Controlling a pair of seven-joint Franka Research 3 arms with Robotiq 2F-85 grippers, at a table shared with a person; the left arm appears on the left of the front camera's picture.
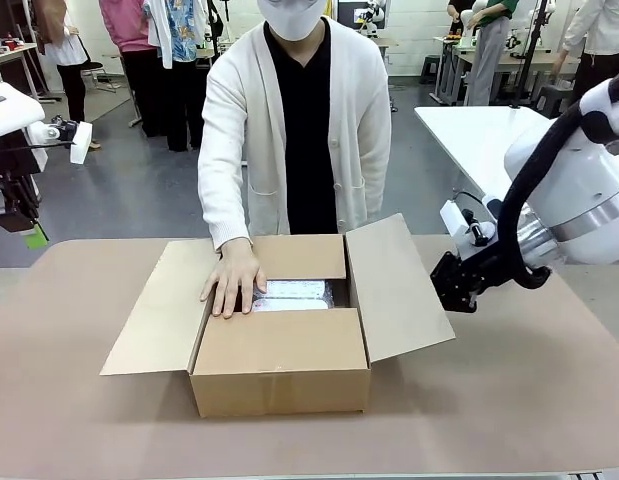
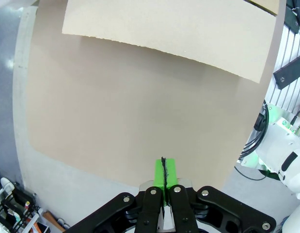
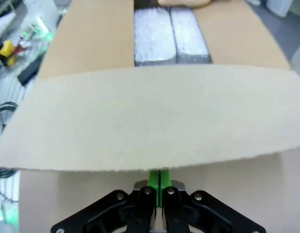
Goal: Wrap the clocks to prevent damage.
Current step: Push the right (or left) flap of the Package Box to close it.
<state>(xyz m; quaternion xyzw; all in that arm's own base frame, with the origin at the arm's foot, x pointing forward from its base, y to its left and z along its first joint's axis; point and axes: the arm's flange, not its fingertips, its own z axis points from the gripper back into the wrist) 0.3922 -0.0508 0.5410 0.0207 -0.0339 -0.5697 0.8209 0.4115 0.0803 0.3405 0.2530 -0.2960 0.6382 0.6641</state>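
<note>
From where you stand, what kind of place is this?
Probably a robot lab or workshop: a white robot arm reaches over a table with a cardboard box, a white table stands behind, and the floor is bare grey.

We log: tan table (image 1: 79,420) | carries: one open cardboard box (image 1: 279,375) | place: middle, flaps spread

right arm (image 1: 579,190): white rounded shell, silver ring, thick black cable (image 1: 519,195) alongside | left claw (image 2: 163,167): black links, silver screws (image 2: 204,193), green pads (image 2: 158,174) | right claw (image 3: 160,177): same black links, silver screws, green pads | person (image 1: 299,120): long-sleeved white cardigan (image 1: 364,110) with pockets over black top (image 1: 307,130)
</note>
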